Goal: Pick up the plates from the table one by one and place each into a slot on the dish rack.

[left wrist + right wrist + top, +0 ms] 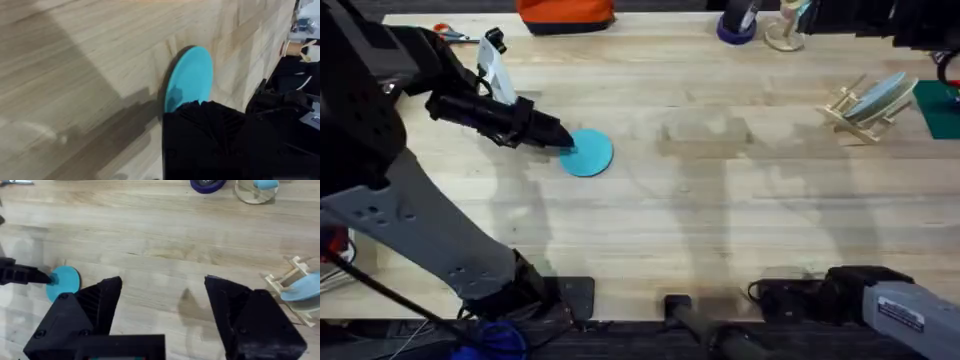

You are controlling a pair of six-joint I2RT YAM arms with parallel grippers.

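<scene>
Table: light plank wood. Dish rack: pale sticks, far right, holds blue-grey plate upright in slot. Cyan plate: flat disc on table, left of centre. Left gripper: at plate's edge, finger state unclear. Right gripper: fingers spread, nothing held.

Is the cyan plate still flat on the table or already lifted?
Flat on the table: the cyan plate lies level, the left pincer at its edge.
</scene>
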